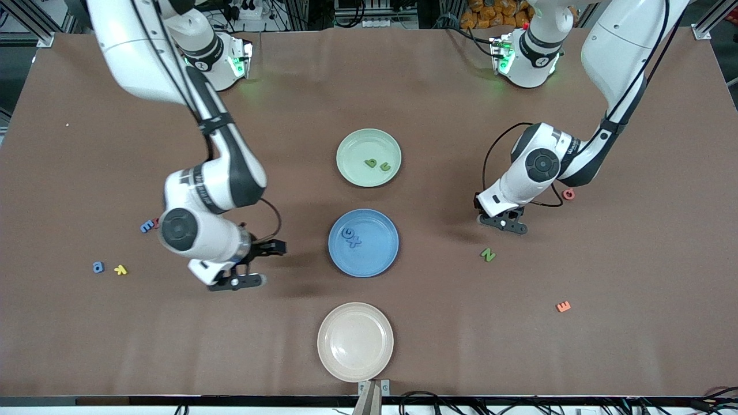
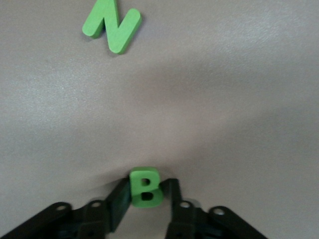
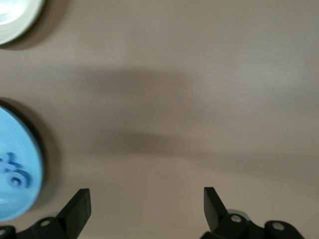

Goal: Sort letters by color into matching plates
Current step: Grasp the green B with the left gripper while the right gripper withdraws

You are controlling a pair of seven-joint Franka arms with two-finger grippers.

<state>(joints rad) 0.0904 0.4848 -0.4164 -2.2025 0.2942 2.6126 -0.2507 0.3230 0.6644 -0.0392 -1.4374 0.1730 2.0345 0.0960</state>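
Left gripper [image 2: 144, 195] closing on a green letter B [image 2: 145, 187] at table level, green N [image 2: 111, 25] lying nearby, right gripper [image 3: 147, 206] held wide apart and empty beside the blue plate [image 1: 385, 262], two blue letters [image 1: 350, 236] seen in it.

A robotics lab: aluminium framing [image 1: 26, 23] and cables [image 1: 415, 396] ring a brown-covered table [image 1: 634, 346] bearing two white arms.

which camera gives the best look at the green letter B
The left wrist view: the green B sits clearly between the left gripper fingers. In the front view the gripper hides it; the right wrist view doesn't show it.
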